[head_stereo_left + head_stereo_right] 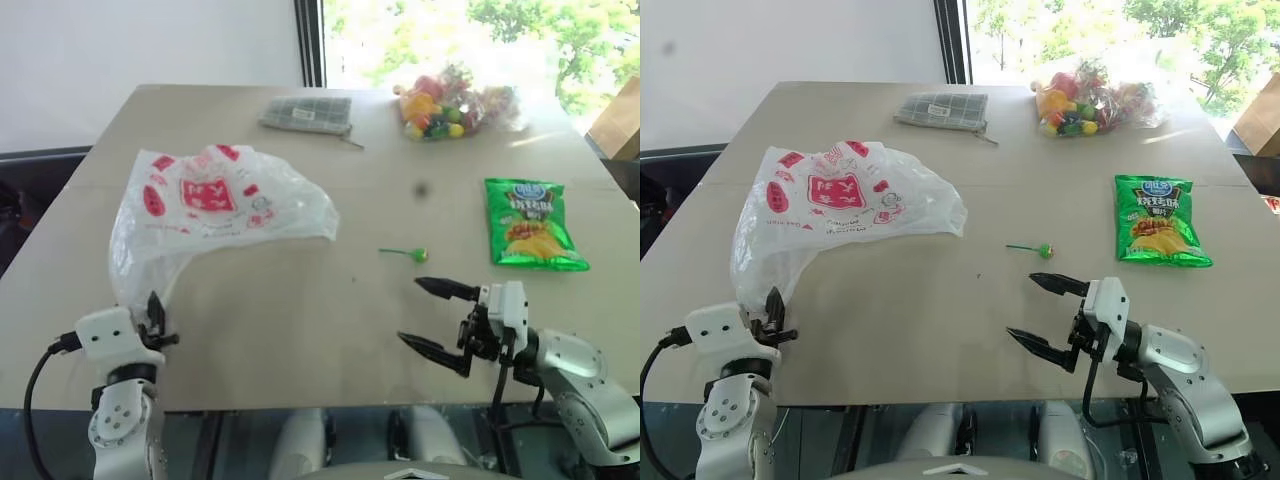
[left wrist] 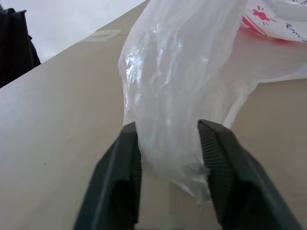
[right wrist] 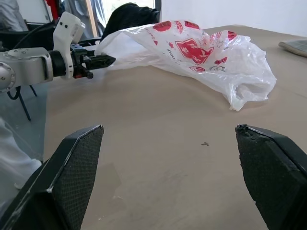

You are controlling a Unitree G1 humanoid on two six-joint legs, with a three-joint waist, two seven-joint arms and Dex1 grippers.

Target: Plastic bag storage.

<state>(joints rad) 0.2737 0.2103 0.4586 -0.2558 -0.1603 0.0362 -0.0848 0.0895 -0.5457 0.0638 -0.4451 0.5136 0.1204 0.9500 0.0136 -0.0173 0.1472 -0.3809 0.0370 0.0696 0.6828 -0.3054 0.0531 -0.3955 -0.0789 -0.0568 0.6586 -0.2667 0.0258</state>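
Observation:
The plastic bag, thin translucent white with red prints, lies crumpled on the left half of the tan table. One end trails toward the near left edge. My left gripper sits at that trailing end, pointing forward, and its fingers are closed in on the bunched film between them. My right gripper hovers near the front right of the table. It points left toward the bag and is open wide with nothing between its fingers.
A glossy green snack packet lies right of centre. A small green lollipop lies just ahead of my right gripper. A clear bag of colourful sweets and a grey checked pouch lie at the far edge.

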